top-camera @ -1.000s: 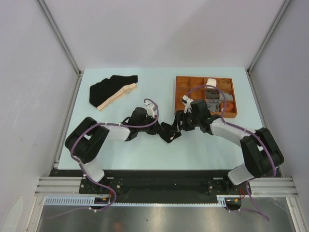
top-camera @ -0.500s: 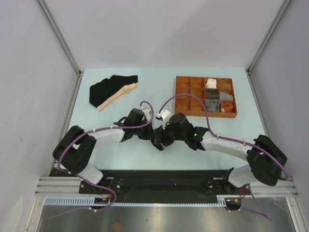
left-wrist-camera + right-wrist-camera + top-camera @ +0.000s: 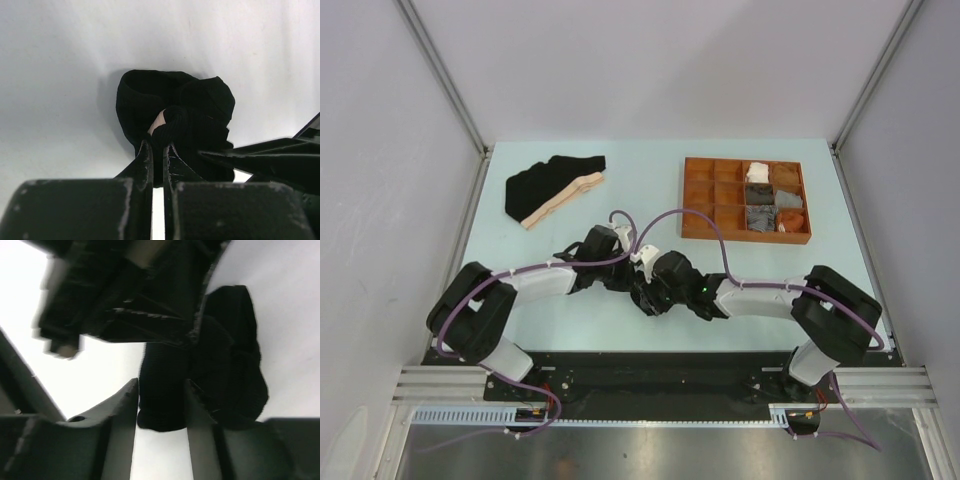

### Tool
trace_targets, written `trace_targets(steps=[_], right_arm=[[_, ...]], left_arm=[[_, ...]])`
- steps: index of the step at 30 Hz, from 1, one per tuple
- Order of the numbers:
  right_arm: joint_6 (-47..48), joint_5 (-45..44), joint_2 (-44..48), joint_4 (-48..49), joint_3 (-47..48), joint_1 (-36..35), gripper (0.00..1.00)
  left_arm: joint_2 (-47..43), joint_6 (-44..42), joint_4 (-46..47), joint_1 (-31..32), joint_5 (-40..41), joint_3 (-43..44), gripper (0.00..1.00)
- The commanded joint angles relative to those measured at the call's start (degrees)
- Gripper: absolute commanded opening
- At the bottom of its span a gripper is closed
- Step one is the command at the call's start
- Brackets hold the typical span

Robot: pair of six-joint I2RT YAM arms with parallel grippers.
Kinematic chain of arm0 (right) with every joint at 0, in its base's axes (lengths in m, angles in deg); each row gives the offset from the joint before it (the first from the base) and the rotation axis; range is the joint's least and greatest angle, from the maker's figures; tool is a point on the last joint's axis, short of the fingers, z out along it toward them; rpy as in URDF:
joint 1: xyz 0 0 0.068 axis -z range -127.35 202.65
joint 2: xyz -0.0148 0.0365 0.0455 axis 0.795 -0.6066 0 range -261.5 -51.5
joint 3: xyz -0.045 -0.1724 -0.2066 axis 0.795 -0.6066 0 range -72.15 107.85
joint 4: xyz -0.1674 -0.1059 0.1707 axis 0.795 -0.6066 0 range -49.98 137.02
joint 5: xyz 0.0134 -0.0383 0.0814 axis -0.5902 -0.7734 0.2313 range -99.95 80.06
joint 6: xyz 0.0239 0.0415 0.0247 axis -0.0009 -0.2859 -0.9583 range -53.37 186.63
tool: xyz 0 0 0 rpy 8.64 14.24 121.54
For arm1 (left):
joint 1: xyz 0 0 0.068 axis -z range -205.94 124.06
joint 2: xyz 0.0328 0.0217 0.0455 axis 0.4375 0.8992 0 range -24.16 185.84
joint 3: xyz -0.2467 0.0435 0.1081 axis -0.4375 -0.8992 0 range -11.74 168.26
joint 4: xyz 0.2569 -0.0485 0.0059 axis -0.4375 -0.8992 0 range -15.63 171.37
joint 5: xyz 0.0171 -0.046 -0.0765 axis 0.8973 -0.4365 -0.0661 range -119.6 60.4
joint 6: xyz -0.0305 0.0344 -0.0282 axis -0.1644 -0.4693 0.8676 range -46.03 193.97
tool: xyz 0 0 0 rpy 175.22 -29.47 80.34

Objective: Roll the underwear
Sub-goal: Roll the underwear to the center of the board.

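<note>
A bunched black brief [image 3: 642, 297] lies on the pale table near the front, between my two grippers. My left gripper [image 3: 158, 146] is shut on a fold of it, and a bit of beige waistband [image 3: 156, 123] shows just past the tips. From the other side my right gripper [image 3: 162, 390] has a thick black fold filling the gap between its fingers [image 3: 124, 401]. In the top view the left gripper [image 3: 626, 280] and the right gripper [image 3: 652, 292] meet over the bundle. A second black brief [image 3: 552, 182] with a beige waistband lies flat at the back left.
A brown compartmented tray [image 3: 700, 195] stands at the back right, with rolled cloth pieces in its right-hand cells. Purple cables loop over both arms. Grey walls close off the table on three sides.
My right arm has moved a little left and to the front with the black bundle, and its jaws have narrowed onto a fold. The left arm has drawn the bundle slightly left.
</note>
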Motion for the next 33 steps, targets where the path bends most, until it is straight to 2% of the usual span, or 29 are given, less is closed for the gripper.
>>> trace_targets(steps=[1, 2, 4, 5, 7, 8, 14, 23, 29, 33], right_arm=[[-4.03, -5.79, -2.40, 1.80, -0.17, 0.21, 0.29], [-4.92, -6.32, -3.01, 0.75, -0.26, 0.30, 0.18], [-7.11, -6.93, -3.54, -0.48, -0.26, 0.56, 0.04], [-7.82, -6.94, -3.72, -0.75, -0.26, 0.57, 0.00], [-8.96, -7.03, -3.63, -1.10, -0.34, 0.74, 0.00], [-10.36, -6.94, -3.46, -1.02, -0.43, 0.92, 0.00], [-16.52, -3.52, -1.00, -1.54, -1.83, 5.30, 0.00], [-22.68, 5.97, 1.38, 1.97, -7.28, 12.95, 0.00], [-23.38, 7.48, -0.47, 3.64, -8.78, 13.48, 0.00], [-24.17, 7.82, -0.56, 5.05, -9.66, 13.66, 0.00]], left_arm=[[-2.29, 0.46, -2.86, -0.09, -0.35, 0.42, 0.00], [-2.64, 0.63, -2.86, 0.00, -0.26, 0.60, 0.00], [-3.52, 1.34, -3.56, -0.09, 0.35, 1.04, 0.09], [-3.78, 1.51, -3.82, 0.00, 1.22, 1.13, 0.26], [-4.49, 1.95, -4.09, -0.18, 1.50, 1.30, 0.41], [-5.19, 2.13, -4.44, -0.18, 1.84, 1.48, 0.55], [-9.75, 3.09, -4.27, -0.53, 4.04, 0.69, 0.76], [-10.82, 7.22, 7.06, -0.79, 2.55, -5.02, 0.78], [-6.08, 10.82, 16.99, -0.70, -1.22, -6.52, 0.77], [-3.09, 13.38, 22.97, -0.62, -0.79, -7.84, 0.75]])
